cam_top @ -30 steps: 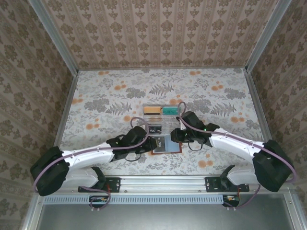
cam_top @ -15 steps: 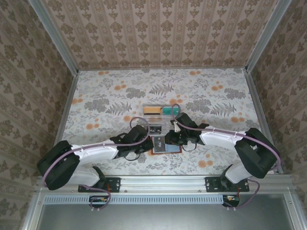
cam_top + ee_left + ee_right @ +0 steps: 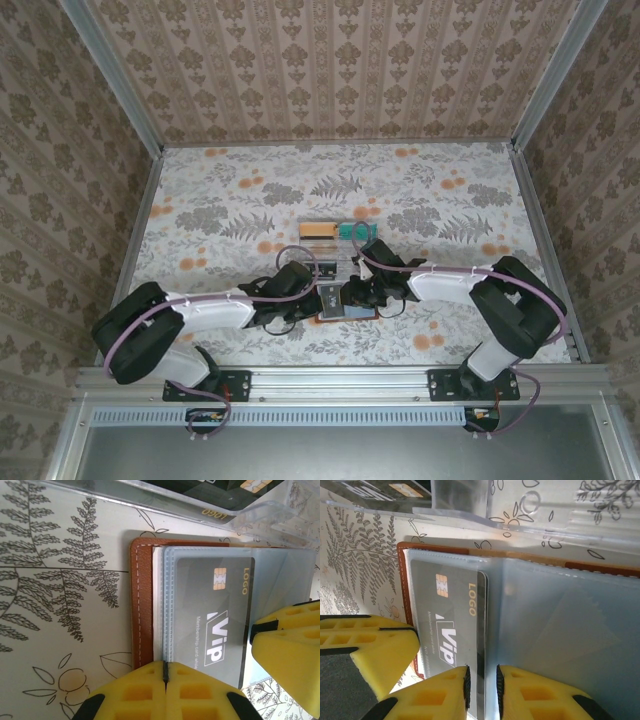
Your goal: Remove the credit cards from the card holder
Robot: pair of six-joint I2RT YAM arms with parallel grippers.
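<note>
The card holder (image 3: 350, 303) lies open on the table, its brown rim (image 3: 140, 605) framing grey-blue pockets. A dark grey credit card (image 3: 215, 615) marked VIP sits inside the left pocket. My left gripper (image 3: 165, 672) is shut, with its tips against the near edge of that pocket. My right gripper (image 3: 481, 680) stands over the card's inner edge (image 3: 481, 630), its jaws a narrow gap apart and the card lying flat beneath them. Both grippers meet over the wallet, the left gripper (image 3: 318, 297) beside the right gripper (image 3: 352, 293).
A clear plastic tray (image 3: 335, 248) lies just beyond the wallet. It holds an orange card (image 3: 318, 231), a teal card (image 3: 350, 231) and a black card (image 3: 322, 268). The tray's wall (image 3: 470, 512) runs close to the wallet's far edge. Patterned walls enclose the table.
My right arm has swung in leftward and folded tighter, bringing its gripper onto the wallet. My left gripper has closed fully and stayed at the wallet's left edge.
</note>
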